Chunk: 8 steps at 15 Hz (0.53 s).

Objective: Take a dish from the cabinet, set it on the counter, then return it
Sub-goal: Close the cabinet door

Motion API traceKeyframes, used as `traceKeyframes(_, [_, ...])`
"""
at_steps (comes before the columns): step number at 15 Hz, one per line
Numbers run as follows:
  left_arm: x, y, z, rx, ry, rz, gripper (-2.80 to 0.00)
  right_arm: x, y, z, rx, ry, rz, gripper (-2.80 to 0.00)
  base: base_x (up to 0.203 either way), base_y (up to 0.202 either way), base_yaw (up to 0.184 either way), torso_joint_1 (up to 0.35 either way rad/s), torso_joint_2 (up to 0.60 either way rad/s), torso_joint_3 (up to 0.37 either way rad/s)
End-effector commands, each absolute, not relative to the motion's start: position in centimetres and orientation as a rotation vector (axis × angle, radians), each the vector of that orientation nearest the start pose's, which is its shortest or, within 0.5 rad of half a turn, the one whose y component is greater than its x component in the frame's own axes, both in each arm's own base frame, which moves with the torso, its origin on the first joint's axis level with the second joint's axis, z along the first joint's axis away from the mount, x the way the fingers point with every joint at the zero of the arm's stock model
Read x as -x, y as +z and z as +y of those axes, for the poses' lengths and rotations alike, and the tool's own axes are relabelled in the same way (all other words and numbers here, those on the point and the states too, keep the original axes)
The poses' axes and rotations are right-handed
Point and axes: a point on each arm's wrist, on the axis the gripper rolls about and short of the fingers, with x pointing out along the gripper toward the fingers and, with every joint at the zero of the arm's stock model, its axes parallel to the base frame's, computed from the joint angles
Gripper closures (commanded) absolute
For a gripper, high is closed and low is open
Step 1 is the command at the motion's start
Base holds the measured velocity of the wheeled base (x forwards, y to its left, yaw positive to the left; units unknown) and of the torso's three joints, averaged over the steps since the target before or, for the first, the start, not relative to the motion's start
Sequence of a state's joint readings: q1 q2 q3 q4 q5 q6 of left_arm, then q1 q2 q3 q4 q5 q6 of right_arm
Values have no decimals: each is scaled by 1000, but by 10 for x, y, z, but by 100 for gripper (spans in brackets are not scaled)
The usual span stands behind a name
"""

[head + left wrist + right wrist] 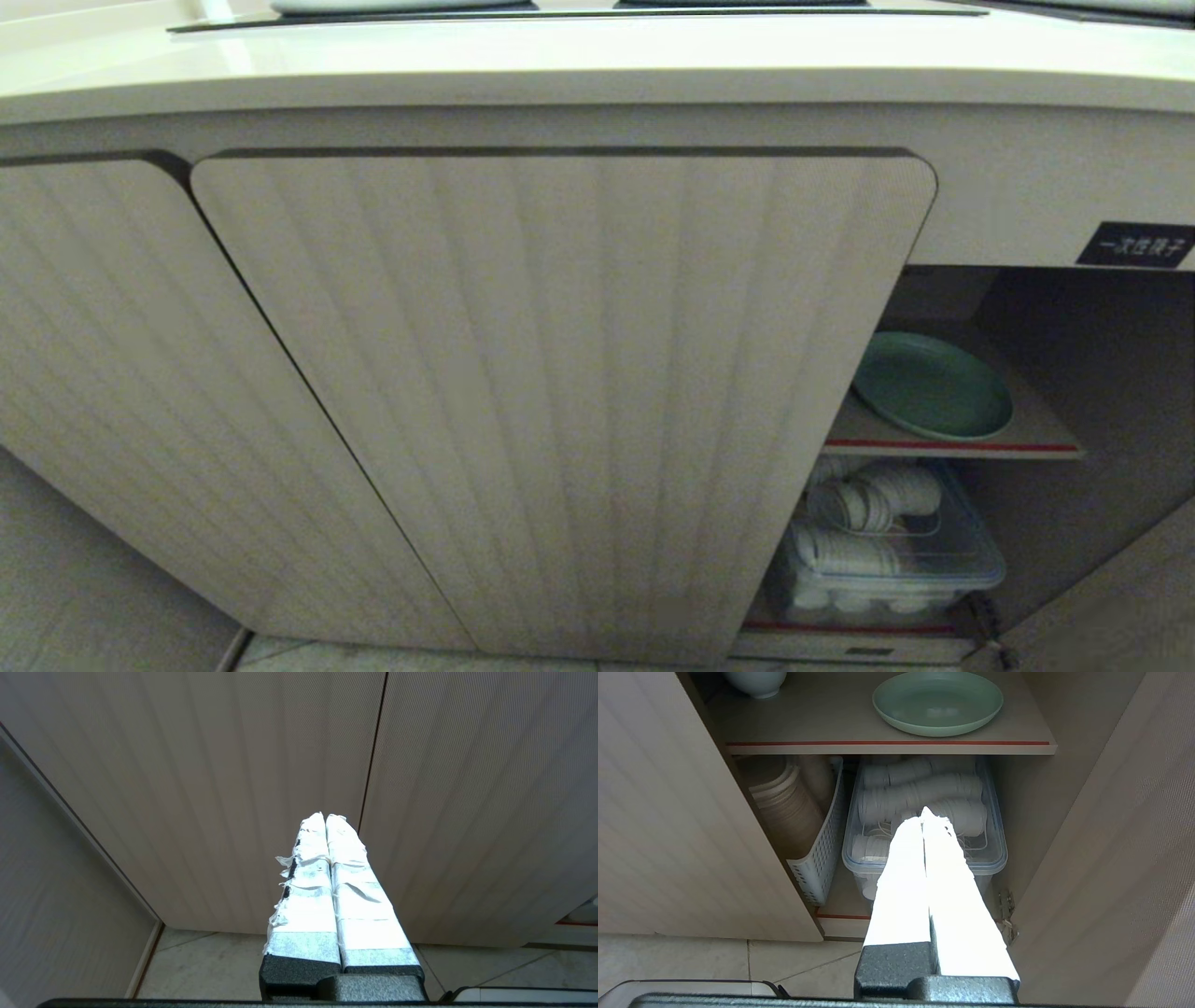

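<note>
The mint-green dish [932,385] [938,703] lies flat on the red-edged upper shelf [887,744] inside the cabinet [560,392], whose right-hand section stands open. Above runs the cream counter [597,65] with a black cooktop panel [579,14] at its back. Neither arm shows in the head view. My right gripper [923,814] is shut and empty, hanging low in front of the open section, well short of the dish. My left gripper [325,817] is shut and empty, facing the closed ribbed doors [233,765].
Under the shelf sit a clear lidded bin [924,812] of white cups and a white perforated basket [817,858] holding stacked beige bowls. A pale bowl [754,681] stands on the shelf beside the dish. The open door [1120,858] stands at the right; a black label [1135,245] is above.
</note>
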<state>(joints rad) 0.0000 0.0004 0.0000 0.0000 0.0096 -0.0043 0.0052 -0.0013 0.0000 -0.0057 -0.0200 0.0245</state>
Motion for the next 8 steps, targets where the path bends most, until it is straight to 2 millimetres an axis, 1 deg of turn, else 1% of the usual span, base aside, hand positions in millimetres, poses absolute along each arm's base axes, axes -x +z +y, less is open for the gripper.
traceKeyframes(1, [23,75,0,5,11,0,0,23,76,-1,-25,-15,-6,0,0,0,0,0,0,0])
traceKeyframes(8, [23,75,0,5,11,0,0,23,76,-1,-25,-15,-7,0,0,0,0,0,0,0])
